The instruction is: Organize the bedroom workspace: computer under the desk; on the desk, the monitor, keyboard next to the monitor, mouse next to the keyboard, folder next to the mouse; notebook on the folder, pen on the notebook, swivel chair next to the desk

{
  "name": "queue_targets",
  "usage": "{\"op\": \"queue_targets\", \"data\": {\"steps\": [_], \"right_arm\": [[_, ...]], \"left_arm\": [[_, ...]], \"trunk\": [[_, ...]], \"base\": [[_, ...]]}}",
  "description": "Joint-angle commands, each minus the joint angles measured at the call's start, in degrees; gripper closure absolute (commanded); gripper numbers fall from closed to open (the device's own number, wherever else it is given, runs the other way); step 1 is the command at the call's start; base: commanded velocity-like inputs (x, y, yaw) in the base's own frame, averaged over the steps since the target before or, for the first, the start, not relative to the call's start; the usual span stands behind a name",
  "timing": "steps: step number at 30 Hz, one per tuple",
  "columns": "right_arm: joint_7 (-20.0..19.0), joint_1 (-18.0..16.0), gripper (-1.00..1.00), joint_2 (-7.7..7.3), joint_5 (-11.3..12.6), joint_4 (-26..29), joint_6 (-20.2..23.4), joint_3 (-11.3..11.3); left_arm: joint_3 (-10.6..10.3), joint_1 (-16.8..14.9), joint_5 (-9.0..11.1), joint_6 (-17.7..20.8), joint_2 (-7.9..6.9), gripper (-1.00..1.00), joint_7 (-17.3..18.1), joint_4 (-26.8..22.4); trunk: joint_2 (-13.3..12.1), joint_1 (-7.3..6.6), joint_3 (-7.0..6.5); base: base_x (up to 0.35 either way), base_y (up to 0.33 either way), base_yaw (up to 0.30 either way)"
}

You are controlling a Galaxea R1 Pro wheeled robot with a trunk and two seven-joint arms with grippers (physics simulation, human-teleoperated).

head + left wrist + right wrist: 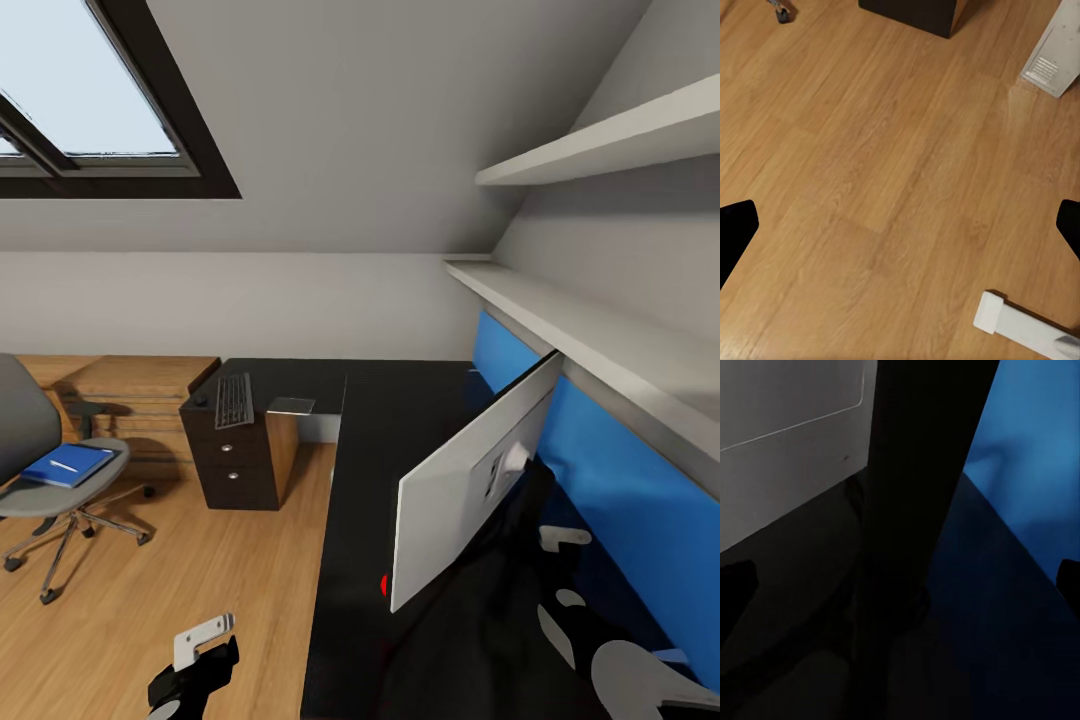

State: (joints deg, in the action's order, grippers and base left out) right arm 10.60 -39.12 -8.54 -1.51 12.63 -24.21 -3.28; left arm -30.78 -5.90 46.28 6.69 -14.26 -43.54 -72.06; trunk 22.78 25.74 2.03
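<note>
Head view: monitor [470, 480] tilted, back showing.

My left gripper [195, 665] hangs low at seven o'clock, fingers [736, 232] spread wide and holding nothing. My right arm [600, 640] reaches forward at five o'clock; its fingertips [1069, 581] sit apart.

Attic home workspace: sloped ceiling with skylight [95, 95], wood-plank floor [200, 580], black desk [400, 420] against a blue wall panel [620, 480], wall shelves [600, 140], swivel chair [40, 470], drawer cabinet [240, 460], monitor [470, 480].
</note>
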Motion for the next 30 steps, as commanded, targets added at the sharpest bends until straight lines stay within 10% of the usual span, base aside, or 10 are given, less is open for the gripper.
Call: {"op": "queue_targets", "data": {"steps": [1,30], "right_arm": [[-0.1,-0.1,-1.0,0.02,-0.2,-0.1,-0.2,-0.3],[-0.1,-0.1,-1.0,0.01,-0.2,-0.1,-0.2,-0.3]], "left_arm": [[-0.2,-0.1,0.1,0.3,-0.06,-1.0,-0.4,-0.1],[-0.2,-0.1,0.1,0.3,0.02,-1.0,-0.4,0.0]], "trunk": [[0.1,0.04,0.14],[0.1,0.04,0.14]], "base": [[0.008,-0.001,0.0],[0.083,-0.042,0.0]]}}
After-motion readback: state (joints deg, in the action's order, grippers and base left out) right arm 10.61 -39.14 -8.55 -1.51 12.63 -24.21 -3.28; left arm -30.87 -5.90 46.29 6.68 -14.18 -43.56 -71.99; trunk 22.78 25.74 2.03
